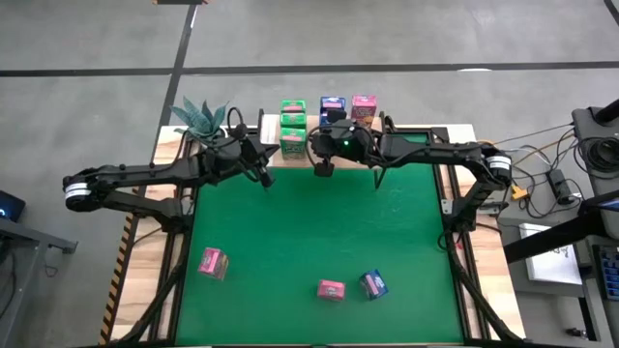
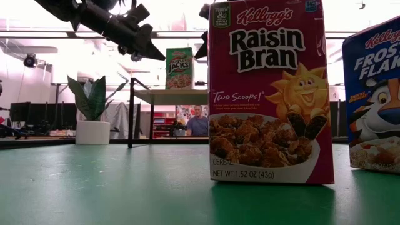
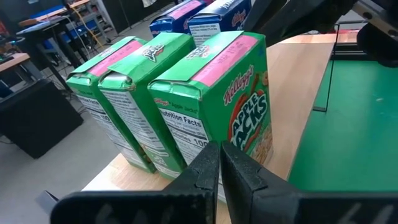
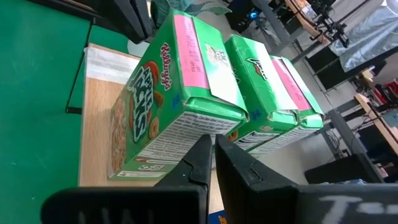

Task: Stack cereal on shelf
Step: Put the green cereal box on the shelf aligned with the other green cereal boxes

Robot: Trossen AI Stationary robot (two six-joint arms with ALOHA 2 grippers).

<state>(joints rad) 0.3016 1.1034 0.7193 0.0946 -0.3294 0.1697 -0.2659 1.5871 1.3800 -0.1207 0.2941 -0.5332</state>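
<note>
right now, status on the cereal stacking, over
Both tools shut, empty, left tool and right tool by three green cardboard cereal boxes on light wood shelf. Three small boxes remain on green table.

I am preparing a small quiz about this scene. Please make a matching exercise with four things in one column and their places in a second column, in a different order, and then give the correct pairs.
Things:
1. green cereal boxes
2. Raisin Bran box
3. potted plant
4. left gripper

Places:
A. beside the shelf, at the table's far left corner
B. standing in a row on the shelf
C. on the green table, close in front of the low camera
D. shut, raised near the shelf's left part

Pairs: 1-B, 2-C, 3-A, 4-D
</note>
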